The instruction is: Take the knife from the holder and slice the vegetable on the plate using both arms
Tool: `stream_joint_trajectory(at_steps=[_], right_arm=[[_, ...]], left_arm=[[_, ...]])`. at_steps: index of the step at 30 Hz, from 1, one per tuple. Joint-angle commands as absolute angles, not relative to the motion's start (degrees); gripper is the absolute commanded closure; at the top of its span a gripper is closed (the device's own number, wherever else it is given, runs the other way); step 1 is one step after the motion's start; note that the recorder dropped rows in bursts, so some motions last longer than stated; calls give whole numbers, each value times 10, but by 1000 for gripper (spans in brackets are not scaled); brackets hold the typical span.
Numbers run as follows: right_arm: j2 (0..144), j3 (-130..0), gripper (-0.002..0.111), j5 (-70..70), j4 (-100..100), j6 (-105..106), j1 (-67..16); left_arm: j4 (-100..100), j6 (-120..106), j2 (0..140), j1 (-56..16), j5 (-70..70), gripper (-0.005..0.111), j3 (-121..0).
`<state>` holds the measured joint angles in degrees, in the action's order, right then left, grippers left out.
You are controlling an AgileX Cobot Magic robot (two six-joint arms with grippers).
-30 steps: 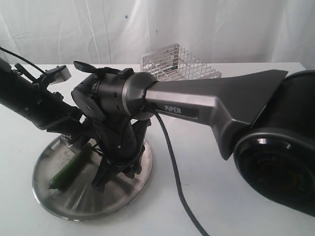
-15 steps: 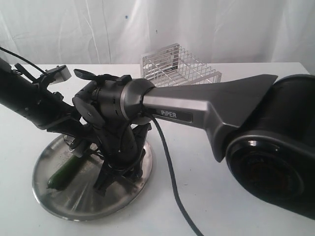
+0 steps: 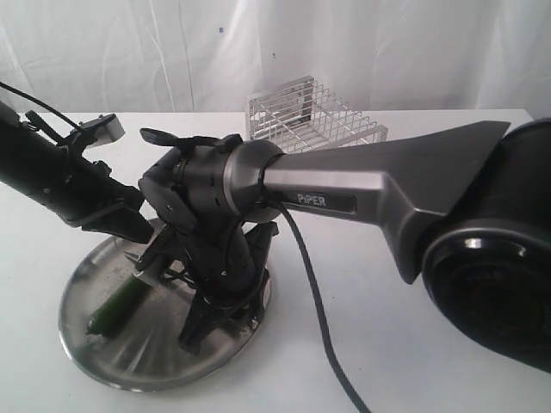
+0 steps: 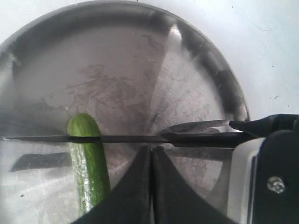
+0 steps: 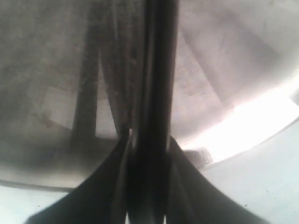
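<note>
The dark green vegetable (image 4: 90, 163) lies on the steel plate (image 4: 117, 60), toward its left side in the exterior view (image 3: 119, 307). The knife (image 4: 140, 138) lies across the vegetable just behind its rounded end, blade edge-on. My right gripper (image 5: 148, 140) is shut on the knife's black handle (image 5: 159, 70) and points down onto the plate (image 3: 95, 353). My left gripper (image 4: 150, 151) is shut with nothing between its fingers. It hovers well above the plate. In the exterior view the right arm (image 3: 327, 200) hides little of it.
The wire holder (image 3: 314, 116) stands on the white table behind the plate, with no knife showing in it. The right arm's cable (image 3: 314, 318) trails across the table to the front. A white curtain closes off the back.
The right arm's wrist has shifted a little to the right and lower over the plate, taking the knife with it. The left arm and the vegetable have hardly moved.
</note>
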<state>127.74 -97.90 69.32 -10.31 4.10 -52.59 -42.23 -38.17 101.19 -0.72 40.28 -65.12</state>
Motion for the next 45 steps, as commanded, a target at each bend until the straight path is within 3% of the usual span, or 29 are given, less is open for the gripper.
stream_joint_trajectory(at_steps=[1, 11, 15, 18, 20, 27, 33, 39, 45], right_arm=[[1255, -952, 108, 700, -115, 44, -525], [1221, -917, 108, 700, -133, 42, -525], [1221, -904, 108, 700, -134, 42, -525], [1221, -899, 108, 700, -136, 42, -525], [1221, -899, 108, 700, -136, 42, -525], [1221, -899, 108, 700, -136, 43, -525], [1221, -899, 108, 700, -136, 43, -525], [1218, -899, 108, 700, -136, 43, -525], [1218, -899, 108, 700, -136, 43, -525]], left_arm=[[-432, -384, 1006, -7, 420, 107, -655], [-428, -405, 1006, -7, 457, 104, -653], [-411, -405, 1006, -7, 484, 84, -651], [-401, -403, 1006, -7, 468, 53, -614], [-393, -407, 1006, -7, 454, 45, -581], [-392, -420, 1006, -12, 371, 48, -534], [-391, -418, 1044, -47, 356, 69, -526], [-390, -399, 1049, -47, 347, 104, -526], [-409, -394, 1035, -47, 346, 107, -529]])
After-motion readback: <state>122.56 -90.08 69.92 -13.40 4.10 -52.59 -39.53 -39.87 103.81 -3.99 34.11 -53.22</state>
